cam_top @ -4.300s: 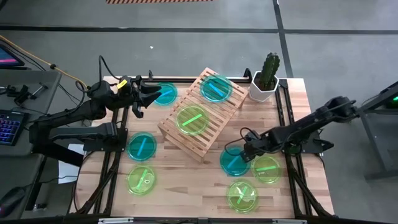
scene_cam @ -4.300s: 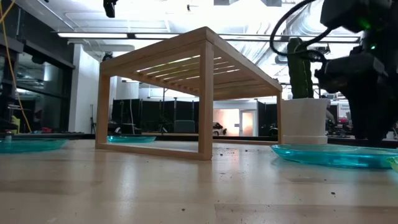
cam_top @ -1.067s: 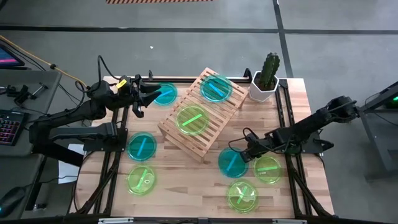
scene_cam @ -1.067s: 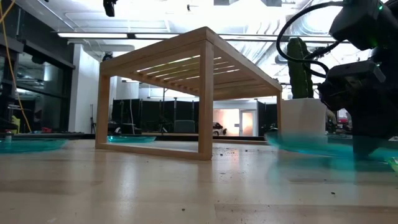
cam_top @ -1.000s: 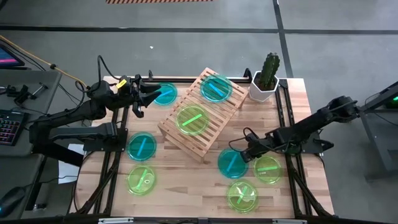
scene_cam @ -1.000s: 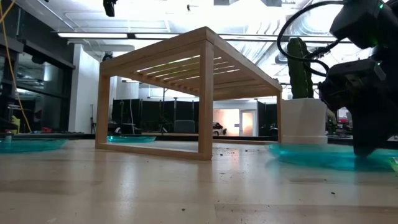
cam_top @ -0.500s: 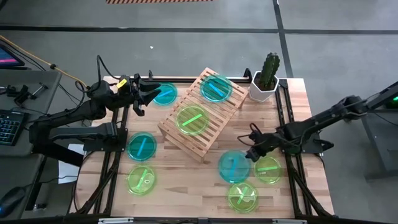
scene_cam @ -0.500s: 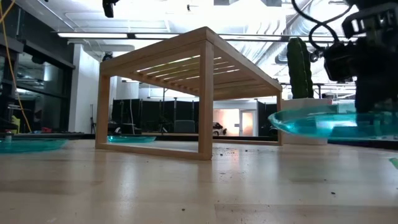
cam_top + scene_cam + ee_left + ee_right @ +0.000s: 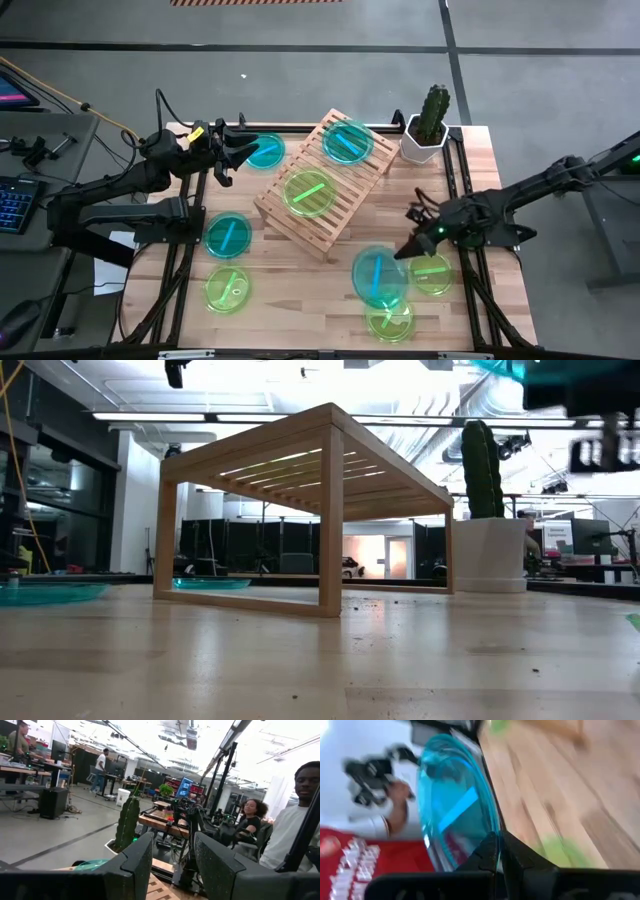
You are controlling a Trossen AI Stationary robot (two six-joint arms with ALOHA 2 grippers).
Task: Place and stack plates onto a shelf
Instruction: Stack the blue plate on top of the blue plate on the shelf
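Two dark robot arms reach over the wooden table (image 9: 290,290). The right gripper (image 9: 405,252) is near the front right part of the table, and its fingers (image 9: 492,851) are pressed tight on the rim of a teal plate (image 9: 379,276). That plate is up in the air, off the table, and it sticks out from the fingertips toward the table's middle. It partly covers a green plate (image 9: 390,318) that lies flat on the table under it. Another green plate (image 9: 432,272) lies just beside the gripper. The shelf (image 9: 322,185) stands in the middle of the table, well apart from the held plate. On top of it sit a teal plate with blue inside (image 9: 347,141) and a green plate (image 9: 308,192). The left gripper (image 9: 238,152) waits at the far left corner with its fingers (image 9: 132,862) spread apart and nothing between them. A small teal plate (image 9: 266,151) lies right by it. One more teal plate (image 9: 228,235) and a pale green plate (image 9: 228,289) lie on the left side. A cactus in a white pot (image 9: 427,124) stands by the far right corner.
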